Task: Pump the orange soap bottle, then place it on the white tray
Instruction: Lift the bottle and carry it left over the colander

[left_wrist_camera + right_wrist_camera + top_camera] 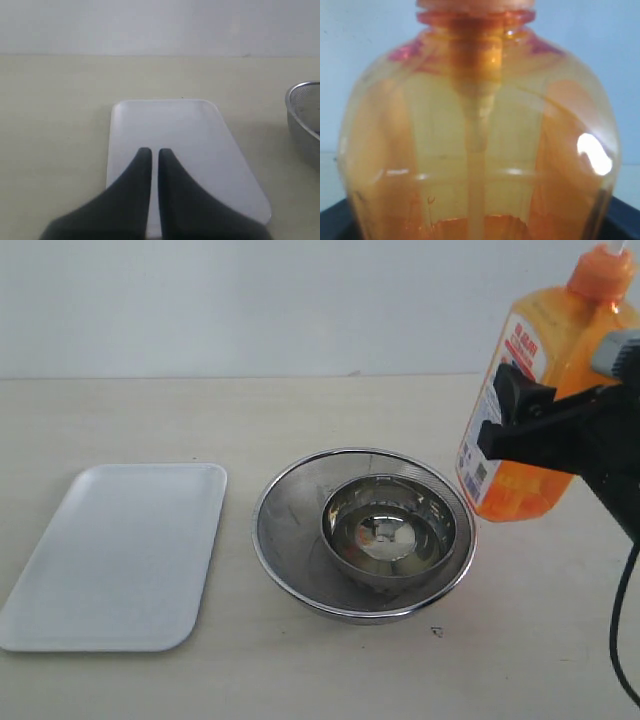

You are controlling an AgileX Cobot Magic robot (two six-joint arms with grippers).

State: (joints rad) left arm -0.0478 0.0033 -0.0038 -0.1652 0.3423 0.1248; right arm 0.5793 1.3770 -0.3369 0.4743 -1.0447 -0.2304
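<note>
orange soap bottle (545, 390) pinched by right tool (520, 420), long axis tilted, beside strainer (300, 540) | white tray (120, 550) lies far left, past strainer | left tool (150, 160) pressed together, seen over tray

Right edge of the exterior view: the right pincer (508, 418) is matte black and angular, a grey block (620, 352) above it, a thin black cable (622, 625) curving below. The left pincer (150, 155) has two dark, smooth fingers (130, 200) tapering to blunt tips.
</note>
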